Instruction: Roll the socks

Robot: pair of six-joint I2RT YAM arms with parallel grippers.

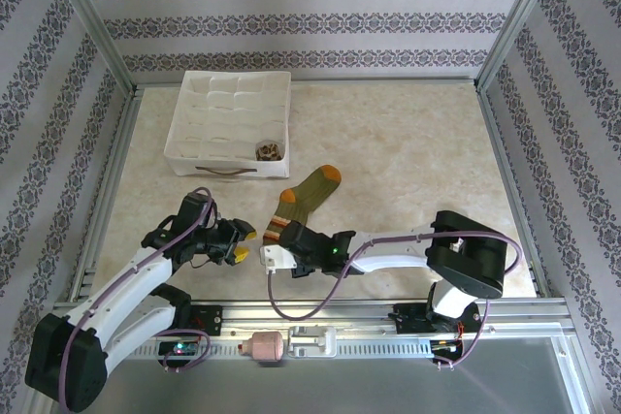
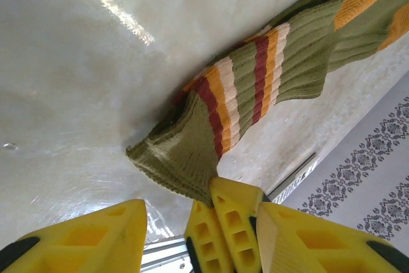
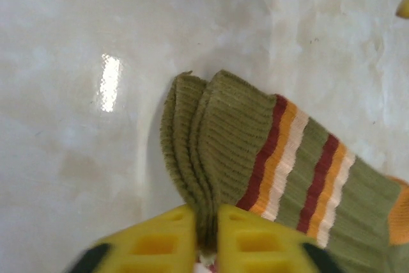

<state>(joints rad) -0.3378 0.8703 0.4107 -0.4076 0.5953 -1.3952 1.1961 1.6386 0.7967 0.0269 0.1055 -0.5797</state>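
Pale worktop (image 1: 417, 143), striped green sock (image 1: 309, 193) near the front edge.
Right gripper (image 3: 206, 218) pinches the sock's cuff between closed jaws; left gripper (image 1: 241, 241) sits just beside the cuff, jaws spread. Brown sock (image 1: 269, 151) lies in the white box (image 1: 189, 164) at the far-left corner.

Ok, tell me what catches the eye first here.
The olive-green striped sock lies mid-table, its cuff pinched in the shut right gripper. The left gripper stands open just beside that cuff. At the far left, a white divided box holds what looks like a rolled brown sock in its near right corner compartment.
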